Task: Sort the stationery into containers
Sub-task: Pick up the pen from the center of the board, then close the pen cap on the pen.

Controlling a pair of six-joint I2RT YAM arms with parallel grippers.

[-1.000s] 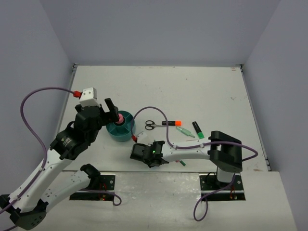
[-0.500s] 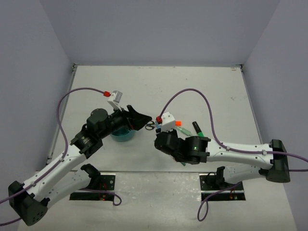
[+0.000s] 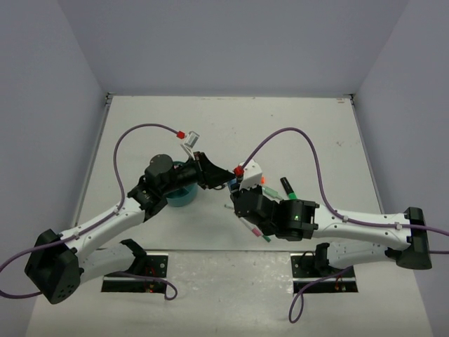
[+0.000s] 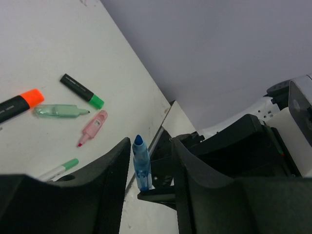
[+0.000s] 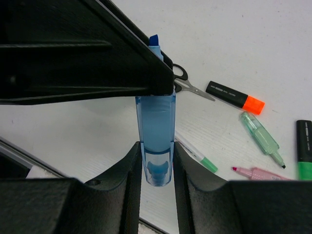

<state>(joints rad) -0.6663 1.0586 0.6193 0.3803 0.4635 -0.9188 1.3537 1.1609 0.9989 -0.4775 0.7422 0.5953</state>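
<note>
My right gripper (image 5: pixel 157 145) is shut on the lower end of a light-blue pen (image 5: pixel 156 122), holding it upright above the table. My left gripper (image 4: pixel 151 141) faces it from the left, jaws narrow but apart. The pen (image 4: pixel 141 163) shows in that gap, hard against one finger (image 4: pixel 117 165) and clear of the other. One left finger (image 5: pixel 122 78) crosses the pen's upper part. From above, both grippers (image 3: pixel 223 179) (image 3: pixel 237 191) meet just right of the teal organizer (image 3: pixel 180 197). Scissors (image 5: pixel 187 84) lie below.
Loose on the table to the right lie an orange-capped highlighter (image 5: pixel 234 96), a green-capped highlighter (image 4: pixel 82 90), a mint pen (image 5: pixel 261 136), a pink tube (image 4: pixel 93 126) and a white pen with a green end (image 5: pixel 197 156). The arms' purple cables arch over the middle.
Both arms swung in to meet at the centre. The right one lifted the blue pen off the table. The left gripper left the organizer and its jaws narrowed from wide open.
</note>
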